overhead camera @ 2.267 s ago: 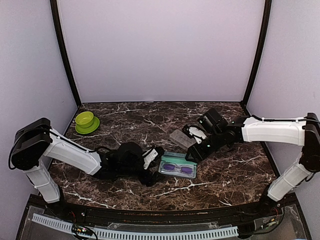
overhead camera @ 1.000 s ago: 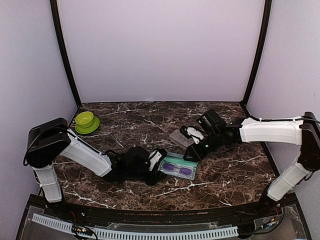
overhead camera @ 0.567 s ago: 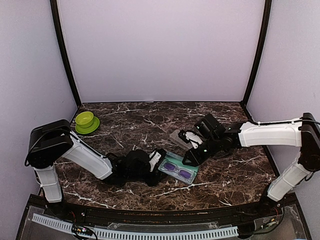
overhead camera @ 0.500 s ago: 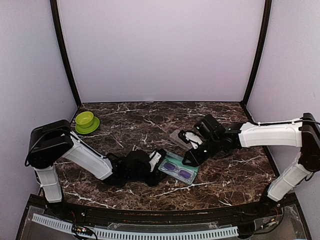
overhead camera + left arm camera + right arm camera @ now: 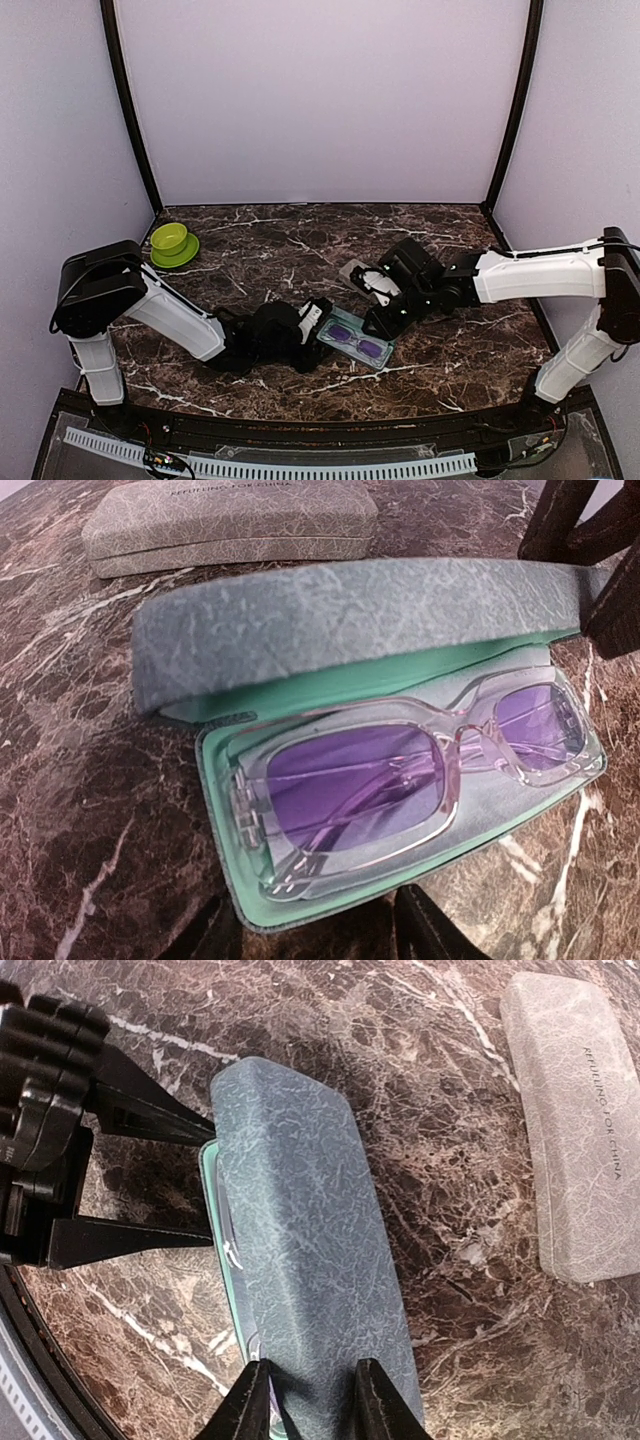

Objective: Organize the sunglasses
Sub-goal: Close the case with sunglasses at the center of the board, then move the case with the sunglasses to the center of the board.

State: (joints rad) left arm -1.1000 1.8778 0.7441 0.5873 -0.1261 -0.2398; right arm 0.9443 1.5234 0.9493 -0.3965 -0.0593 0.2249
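The sunglasses [image 5: 357,341], with a clear pale frame and purple lenses, lie in an open grey teal-lined case [image 5: 340,322] at the table's middle. The left wrist view shows them [image 5: 400,770] folded inside it, with the lid [image 5: 350,610] half lowered over them. My left gripper [image 5: 318,322] is open. Its fingers stand at the case's front edge, near its left end [image 5: 315,925]. My right gripper [image 5: 380,316] is partly open, and its fingers are on either side of the lid's edge. The lid [image 5: 300,1220] hides most of the sunglasses in the right wrist view.
A second grey case [image 5: 356,274], closed, lies just behind the open one; it also shows in the left wrist view [image 5: 230,520] and the right wrist view [image 5: 575,1130]. A green bowl on a green saucer [image 5: 172,243] stands at the far left.
My left gripper came down at the case's left end. My right gripper moved left and nearer, at the lid, which has come down partway. The case has turned a little.
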